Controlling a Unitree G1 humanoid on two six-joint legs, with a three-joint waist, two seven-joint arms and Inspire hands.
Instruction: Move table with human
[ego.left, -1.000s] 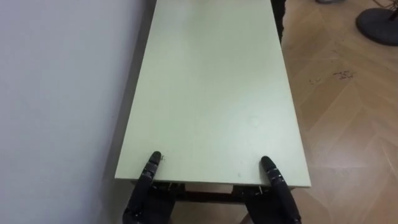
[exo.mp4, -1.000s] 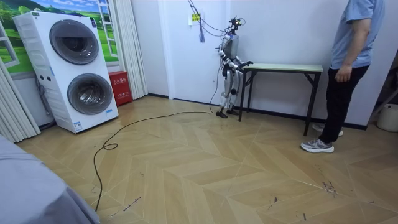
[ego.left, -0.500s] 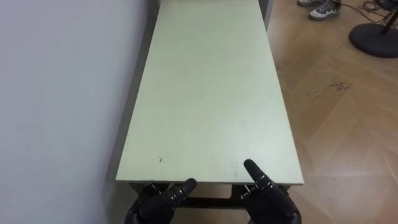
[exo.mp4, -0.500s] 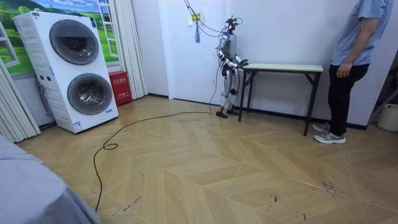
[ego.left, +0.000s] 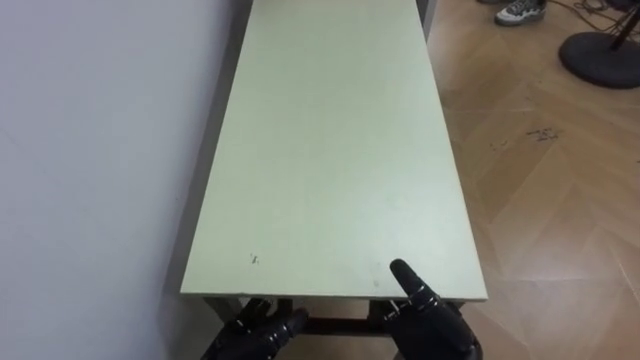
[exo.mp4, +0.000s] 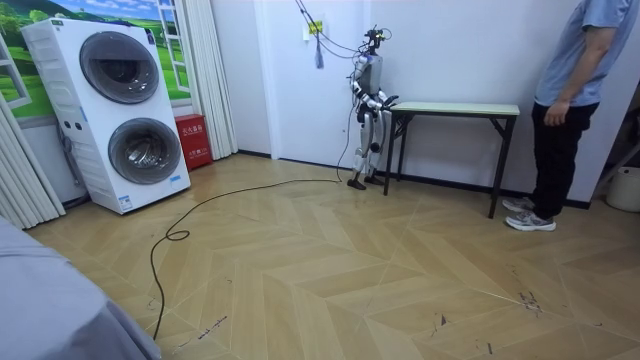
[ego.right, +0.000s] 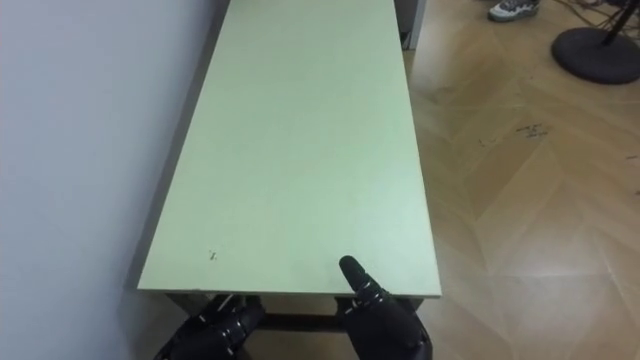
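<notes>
A long table with a pale green top (ego.left: 330, 150) stands lengthwise against the white wall on my left. I stand at its near short end. My left hand (ego.left: 255, 338) hangs open just below and in front of that edge, off the table. My right hand (ego.left: 430, 322) is open too, its thumb pointing up in front of the edge near the right corner. In the room view a person (exo.mp4: 565, 100) stands upright at the table's (exo.mp4: 455, 108) far end, arm down by the hip and not on the table. The person's shoe (ego.left: 518, 10) shows beyond the far end.
The white wall (ego.left: 100, 150) runs close along the table's left side. Wooden floor lies to the right, with a round dark stand base (ego.left: 600, 55). Behind me are stacked washing machines (exo.mp4: 120, 110), a red box (exo.mp4: 192, 140) and a floor cable (exo.mp4: 200, 210).
My left hand has dropped below the table's near edge. The person has stepped to stand straight at the far end.
</notes>
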